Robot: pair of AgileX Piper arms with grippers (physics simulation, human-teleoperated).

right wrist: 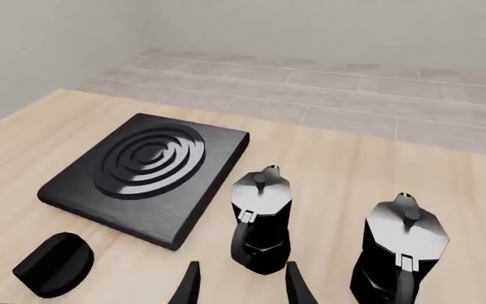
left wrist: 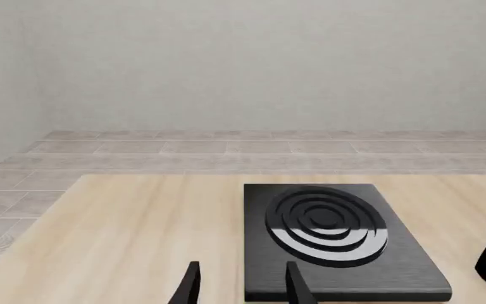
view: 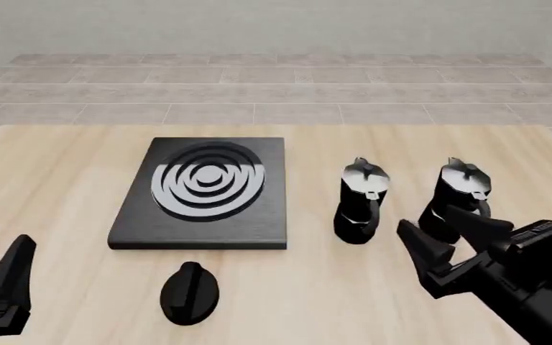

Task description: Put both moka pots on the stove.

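Both moka pots [view: 361, 201] [view: 458, 199] stand beside stove [view: 202, 192].

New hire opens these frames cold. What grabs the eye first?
Probably the stove, a dark slab with bright concentric burner rings, left of centre on the wooden table with nothing on it. Next, the two glossy black moka pots standing upright side by side to its right, off the stove. The right gripper looms open in the foreground just in front of the farther-right pot, and a low black oval knob lies near the stove's front edge.
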